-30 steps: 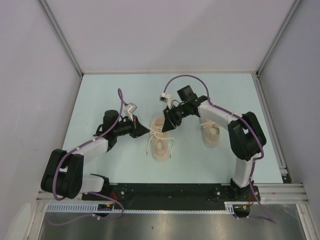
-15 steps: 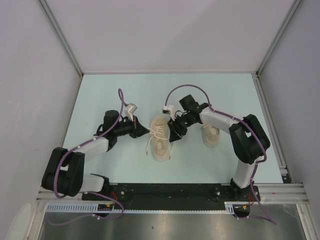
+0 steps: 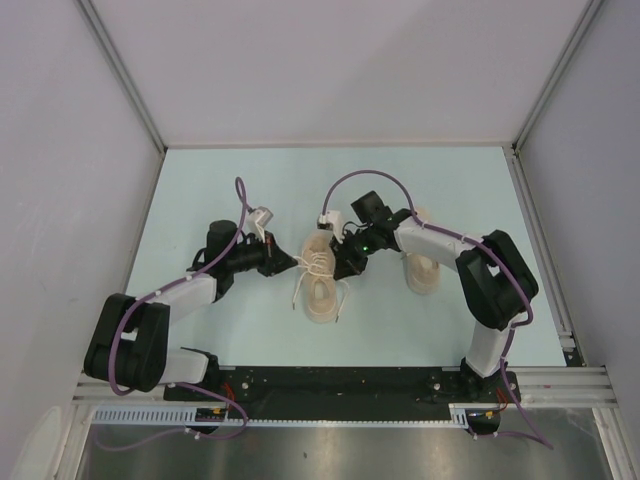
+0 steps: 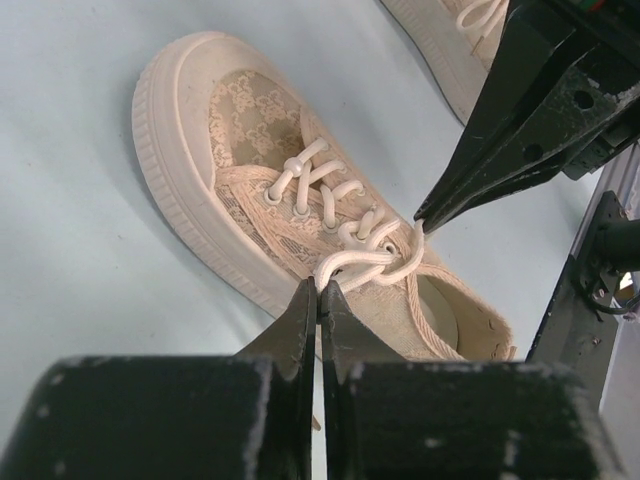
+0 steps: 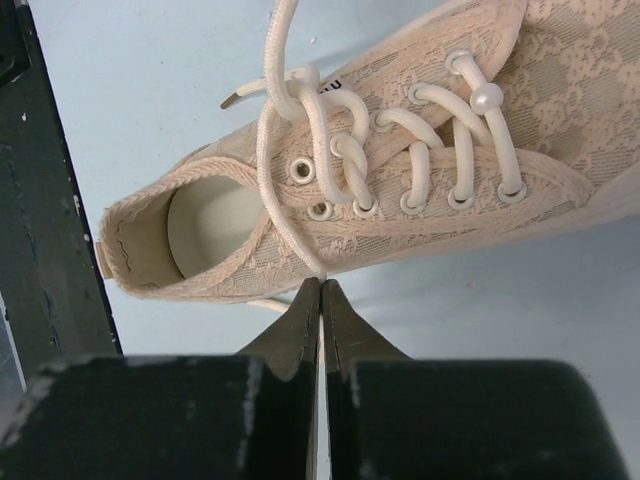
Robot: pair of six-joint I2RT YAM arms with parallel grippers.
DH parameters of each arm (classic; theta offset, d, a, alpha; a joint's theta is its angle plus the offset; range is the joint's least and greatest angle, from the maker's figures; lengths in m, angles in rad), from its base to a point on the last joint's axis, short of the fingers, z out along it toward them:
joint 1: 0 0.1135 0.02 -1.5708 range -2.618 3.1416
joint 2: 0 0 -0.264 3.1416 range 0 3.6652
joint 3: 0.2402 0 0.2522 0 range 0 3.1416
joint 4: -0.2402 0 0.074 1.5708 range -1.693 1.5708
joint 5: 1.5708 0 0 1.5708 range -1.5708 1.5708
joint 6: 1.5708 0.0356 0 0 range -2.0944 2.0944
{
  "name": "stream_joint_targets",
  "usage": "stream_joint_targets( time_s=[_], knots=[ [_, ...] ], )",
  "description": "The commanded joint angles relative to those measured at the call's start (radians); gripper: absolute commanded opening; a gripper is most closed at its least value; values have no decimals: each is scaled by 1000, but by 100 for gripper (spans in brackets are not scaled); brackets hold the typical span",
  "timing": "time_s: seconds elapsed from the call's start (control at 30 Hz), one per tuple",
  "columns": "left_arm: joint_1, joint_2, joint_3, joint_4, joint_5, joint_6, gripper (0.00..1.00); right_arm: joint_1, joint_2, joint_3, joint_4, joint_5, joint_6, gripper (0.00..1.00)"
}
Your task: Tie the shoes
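The left shoe (image 3: 320,285), beige with off-white laces, lies mid-table with its toe pointing away. My left gripper (image 3: 291,262) is at its left side, shut on a lace loop (image 4: 345,262) at the top eyelets; its tips (image 4: 320,286) pinch the loop's end. My right gripper (image 3: 345,263) is at the shoe's right side, shut on the other lace strand (image 5: 285,225); its tips (image 5: 321,284) touch the shoe's side. The two strands cross in a knot (image 4: 392,250) over the tongue. The second shoe (image 3: 422,265) lies to the right, partly under the right arm.
The right gripper's black fingers (image 4: 470,170) show in the left wrist view, close over the knot. A loose lace end (image 3: 300,292) trails on the table left of the shoe. The black base rail (image 3: 340,385) runs along the near edge.
My right gripper has moved down from beside the shoe's toe to its right side at the lace knot, and has just shut on its strand. The left gripper has held still on its loop.
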Motion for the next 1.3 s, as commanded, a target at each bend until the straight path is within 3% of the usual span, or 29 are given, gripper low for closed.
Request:
stream_joint_targets(
  time_s=[0.0,0.3,0.6,0.7,0.77,0.8,0.9,1.03,1.27],
  knots=[
    [17,1,22,-7,-14,-10,0,-7,-60,-5,43,14,47,0],
    [25,4,-8,-10,-19,-60,0,-51,-106,-85,201,-11,438,0],
    [26,-15,-25,-23,-13,-44,2,-30,-131,-171,316,-34,575,0],
    [28,-31,-18,-44,-2,-5,9,-27,-140,-172,313,-35,572,0],
    [38,-59,-13,-52,30,19,31,-27,-142,-172,316,-34,561,0],
    [46,-76,-14,-52,68,56,39,-30,-145,-172,316,-32,556,0],
    [74,-185,-14,-75,152,198,42,-31,-146,-172,320,-37,546,0],
    [78,-254,80,-272,235,533,39,-30,-154,-172,323,-40,518,0],
    [-12,-150,246,-437,228,812,36,-22,-151,-172,322,-43,509,0]
  ],
)
